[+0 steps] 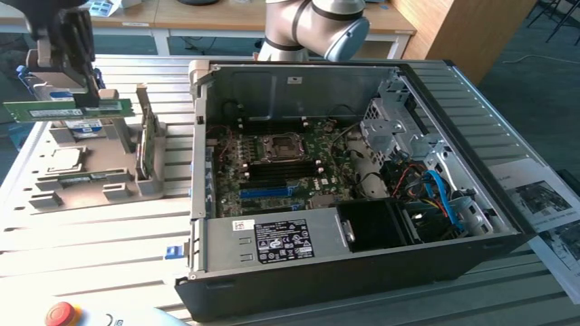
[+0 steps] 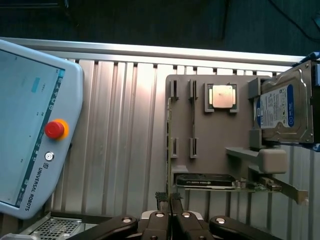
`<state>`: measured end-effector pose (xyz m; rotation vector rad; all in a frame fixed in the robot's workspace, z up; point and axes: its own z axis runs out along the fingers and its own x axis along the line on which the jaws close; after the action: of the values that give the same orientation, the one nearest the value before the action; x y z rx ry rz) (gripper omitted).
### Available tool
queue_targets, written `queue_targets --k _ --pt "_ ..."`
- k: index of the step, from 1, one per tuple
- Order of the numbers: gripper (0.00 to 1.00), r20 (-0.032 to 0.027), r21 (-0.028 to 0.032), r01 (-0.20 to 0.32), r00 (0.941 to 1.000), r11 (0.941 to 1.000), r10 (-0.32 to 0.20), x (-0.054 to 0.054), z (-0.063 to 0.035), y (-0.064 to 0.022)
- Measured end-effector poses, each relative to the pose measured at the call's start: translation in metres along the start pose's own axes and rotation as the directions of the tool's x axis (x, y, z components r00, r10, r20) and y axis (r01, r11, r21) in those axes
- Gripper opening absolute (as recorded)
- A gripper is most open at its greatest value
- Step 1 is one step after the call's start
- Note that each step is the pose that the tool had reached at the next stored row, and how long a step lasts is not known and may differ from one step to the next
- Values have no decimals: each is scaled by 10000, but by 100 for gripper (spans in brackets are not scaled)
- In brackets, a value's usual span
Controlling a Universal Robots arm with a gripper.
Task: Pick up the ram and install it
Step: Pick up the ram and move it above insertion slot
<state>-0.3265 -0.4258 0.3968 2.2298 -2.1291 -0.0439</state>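
Pickup stage, clenching ram (image 1: pixel 54 111) in gripper (image 1: pixel 88 102), holding it level above far edge of grey fixture (image 1: pixel 91 173) by table (image 1: pixel 91 231) edge on the exterior view's left, well apart from motherboard (image 1: pixel 281 163); install not yet done, likely calling for lining it square with that board.

"UNIVERSAL ROBOTS" runs in dark capitals along the rim of the teach pendant (image 2: pixel 35 125), near its red stop button (image 2: pixel 55 129). The labels on the power supply (image 1: pixel 282 241) and hard drive (image 2: pixel 280 112) are too small to read.
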Motion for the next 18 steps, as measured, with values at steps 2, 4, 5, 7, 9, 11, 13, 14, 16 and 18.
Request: queue_targets --k 2,4,5,7,9,11,13,14,16,18 --pt "12 2 -22 1 10000 10000 -1 12 -3 -62" --pt "12 3 -44 0 10000 10000 0 24 -7 -122" --pt "12 3 -56 0 10000 10000 0 30 -9 -152" --pt "12 4 -79 2 10000 10000 -2 41 -12 -212" --pt "12 5 -95 3 10000 10000 -3 49 -15 -265" --pt "12 5 -96 2 10000 10000 -2 50 -16 -271" --pt "12 5 -96 2 10000 10000 -1 50 -16 -272" --pt "12 4 -97 2 10000 10000 -2 50 -17 -272" --pt "12 -2 -97 1 10000 10000 -1 50 -38 -271" --pt "12 -14 -98 1 10000 10000 -1 51 -66 -269"
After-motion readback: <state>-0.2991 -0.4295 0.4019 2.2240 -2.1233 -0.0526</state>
